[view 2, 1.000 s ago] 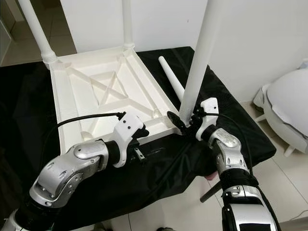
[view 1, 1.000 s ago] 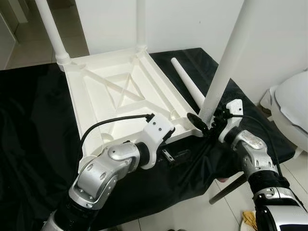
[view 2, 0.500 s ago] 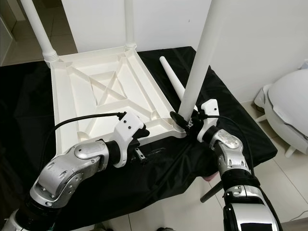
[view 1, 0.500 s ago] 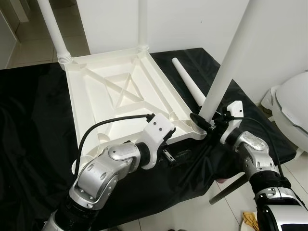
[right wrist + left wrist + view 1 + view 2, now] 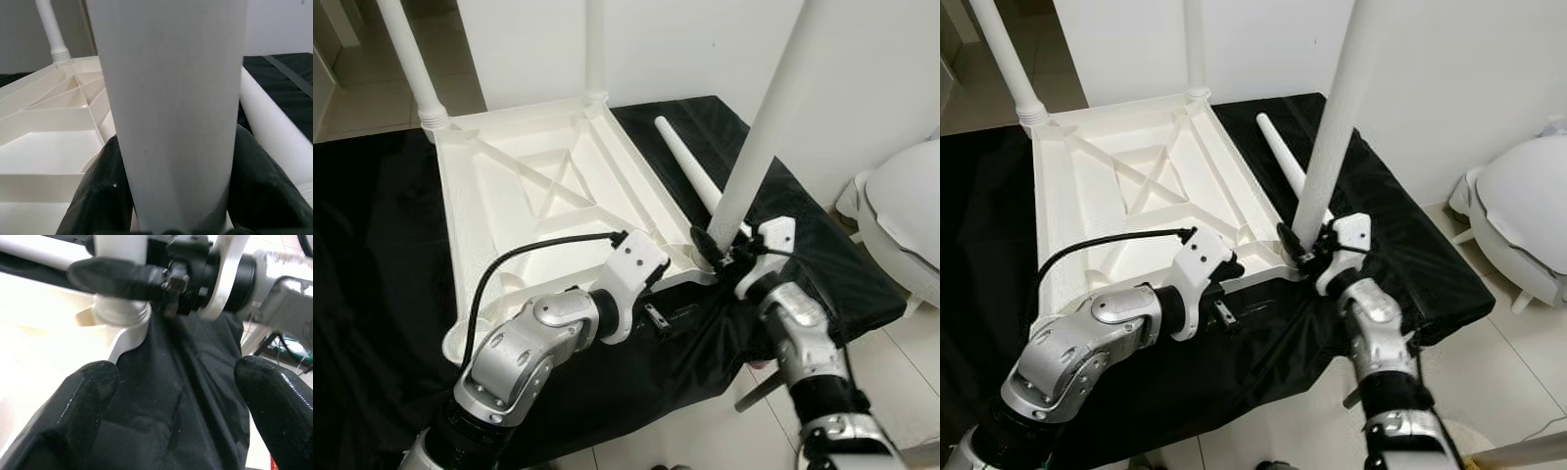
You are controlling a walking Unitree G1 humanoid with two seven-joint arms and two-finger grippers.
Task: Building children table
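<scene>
The table (image 5: 538, 196) lies upside down; right gripper (image 5: 729, 257) clamps the near-right leg (image 5: 759, 147), best kept upright while seating, left gripper (image 5: 166, 396) spread empty nearby.

White wall (image 5: 705, 49) (pale floor tiles (image 5: 920, 352))

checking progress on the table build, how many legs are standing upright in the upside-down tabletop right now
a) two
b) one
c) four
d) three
d: two legs stand in the far corners of the tabletop, and a third leg is upright at the near right corner, gripped by the right gripper. A fourth leg lies loose on the black cloth.
</scene>
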